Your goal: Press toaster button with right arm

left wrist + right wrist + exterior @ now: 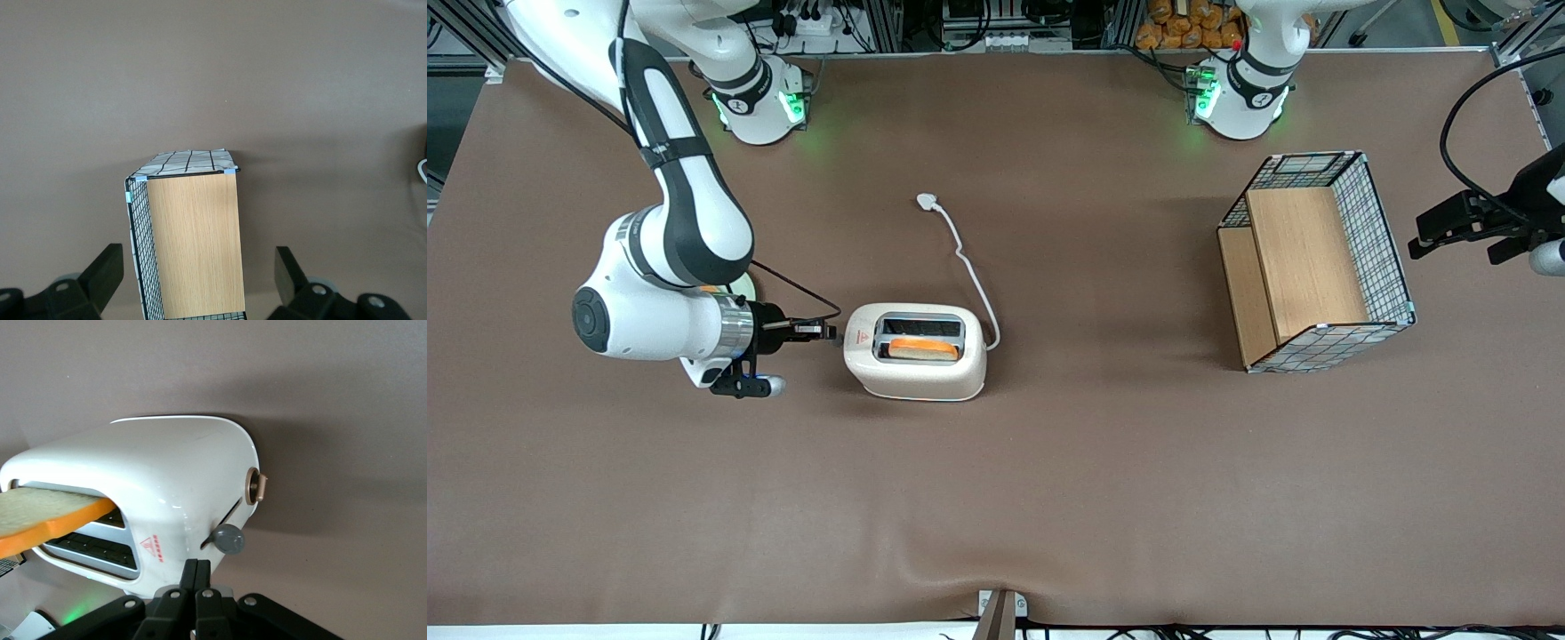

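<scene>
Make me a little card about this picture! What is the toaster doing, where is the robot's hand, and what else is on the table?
toaster: cream-white, on the brown table, white cord trailing away from the front camera
bread slice: sticking up from the slot nearer the front camera
button: grey tab on the toaster's narrow end, not yet pressed
gripper: shut, fingertips just short of the button
right arm: level with the toaster's narrow end
wire basket: toward the parked arm's end

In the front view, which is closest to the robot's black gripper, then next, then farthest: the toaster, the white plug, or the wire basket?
From the gripper, whose fingers are shut:
1. The toaster, right beside it, its narrow end facing the fingertips.
2. The white plug, farther from the front camera than the toaster, at the cord's end.
3. The wire basket, toward the parked arm's end of the table.
</scene>
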`<state>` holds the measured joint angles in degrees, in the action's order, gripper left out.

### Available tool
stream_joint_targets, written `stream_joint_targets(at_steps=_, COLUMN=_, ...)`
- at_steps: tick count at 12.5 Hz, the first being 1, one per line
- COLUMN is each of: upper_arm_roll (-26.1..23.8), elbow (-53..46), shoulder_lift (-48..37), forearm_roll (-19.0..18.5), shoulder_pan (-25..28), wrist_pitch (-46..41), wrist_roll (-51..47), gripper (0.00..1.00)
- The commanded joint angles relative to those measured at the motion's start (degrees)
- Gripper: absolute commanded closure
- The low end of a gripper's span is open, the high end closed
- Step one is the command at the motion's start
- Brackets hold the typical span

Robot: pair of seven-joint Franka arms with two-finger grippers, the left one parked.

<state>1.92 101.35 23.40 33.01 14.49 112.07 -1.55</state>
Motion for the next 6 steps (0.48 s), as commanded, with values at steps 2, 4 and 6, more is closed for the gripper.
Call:
stream_joint_targets(at_steps=2, upper_arm_roll=-0.3, elbow=2.5, shoulder_lift=-0.6, forearm_roll=2.1, shoulder_pan=-0.5, wrist_pitch=2.6, wrist_roll=1.7, gripper=1.00)
stream_joint_targets(at_steps=4, upper_arm_roll=-0.3, elbow=2.6, shoulder_lift=-0.5, forearm_roll=2.1, shoulder_pan=-0.4, wrist_pitch=4.0, wrist_roll=1.8, gripper=1.00)
stream_joint_targets(at_steps=6, upper_arm_roll=-0.3, elbow=2.8, shoulder_lift=0.3, forearm_roll=2.1, shoulder_pan=-0.2, wrist_pitch=4.8, wrist_roll=1.8, gripper=1.00)
